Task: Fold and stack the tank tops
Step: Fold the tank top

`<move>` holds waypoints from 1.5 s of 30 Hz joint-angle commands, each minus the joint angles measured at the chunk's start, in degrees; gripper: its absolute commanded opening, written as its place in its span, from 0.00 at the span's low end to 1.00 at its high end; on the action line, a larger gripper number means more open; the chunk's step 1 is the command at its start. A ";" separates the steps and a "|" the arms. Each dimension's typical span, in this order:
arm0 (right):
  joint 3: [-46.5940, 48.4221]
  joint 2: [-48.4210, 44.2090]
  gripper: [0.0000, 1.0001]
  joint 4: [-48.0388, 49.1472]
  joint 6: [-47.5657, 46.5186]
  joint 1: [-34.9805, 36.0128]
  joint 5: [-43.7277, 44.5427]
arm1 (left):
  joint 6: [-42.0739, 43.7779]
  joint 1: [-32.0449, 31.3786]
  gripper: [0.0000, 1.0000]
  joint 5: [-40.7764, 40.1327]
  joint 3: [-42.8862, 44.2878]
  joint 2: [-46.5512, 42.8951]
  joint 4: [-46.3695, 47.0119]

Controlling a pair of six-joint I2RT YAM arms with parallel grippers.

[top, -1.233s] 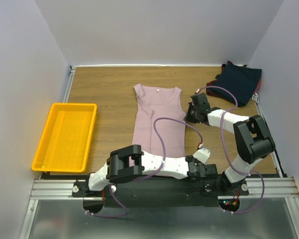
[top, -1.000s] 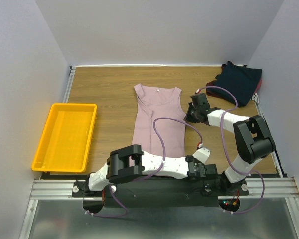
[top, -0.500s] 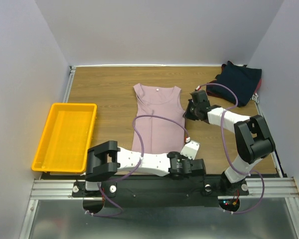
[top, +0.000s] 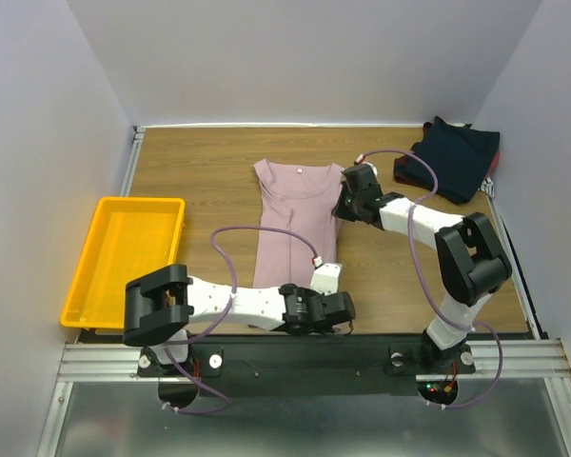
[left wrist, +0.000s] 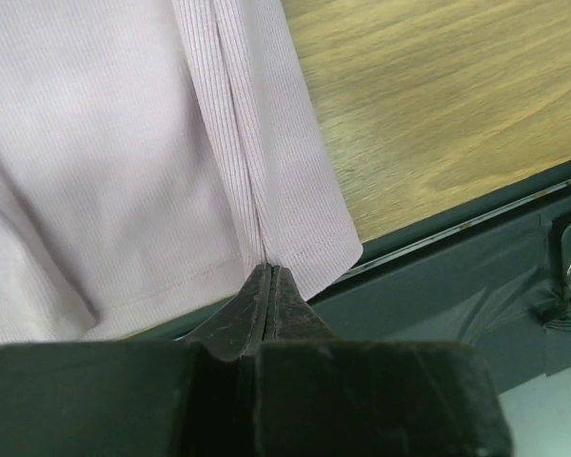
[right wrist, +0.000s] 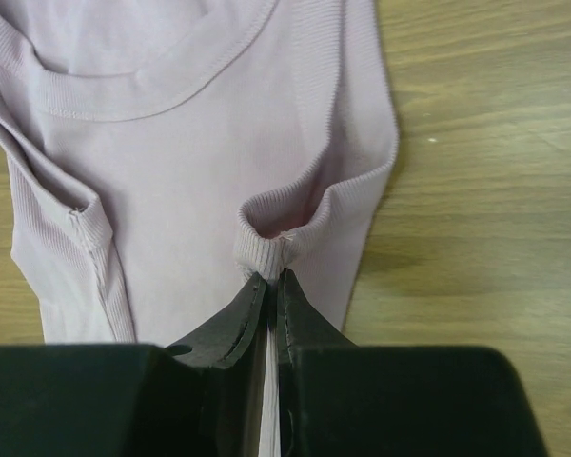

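A dusty pink tank top (top: 290,219) lies lengthwise in the middle of the table, neck to the far side. My left gripper (top: 341,307) is shut on its hem (left wrist: 295,262) at the near right corner, by the table's front edge. My right gripper (top: 344,204) is shut on the ribbed right armhole edge (right wrist: 271,249), pulling it inward over the top's body (right wrist: 190,181). Dark navy tank tops (top: 454,158) with a maroon edge sit heaped at the far right corner.
A yellow plastic tray (top: 126,259) stands at the left side of the table. Bare wood (top: 390,276) lies to the right of the pink top. A black rail (left wrist: 476,276) runs along the table's front edge just below the hem.
Both grippers have carried the pink top's right edge leftward; the left arm has swung well to the left. The top now looks narrower on its right side.
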 commanded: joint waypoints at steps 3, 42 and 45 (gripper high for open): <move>5.87 3.76 0.00 2.04 1.89 2.67 4.59 | -2.52 1.09 0.00 1.44 -4.82 -6.15 2.84; 19.06 14.93 0.00 -1.56 2.86 11.55 12.50 | -7.62 5.66 0.00 5.84 -19.06 -18.89 -0.40; 19.32 15.02 0.00 -1.74 2.77 11.81 12.85 | -7.88 5.66 0.00 5.66 -19.15 -19.51 -1.19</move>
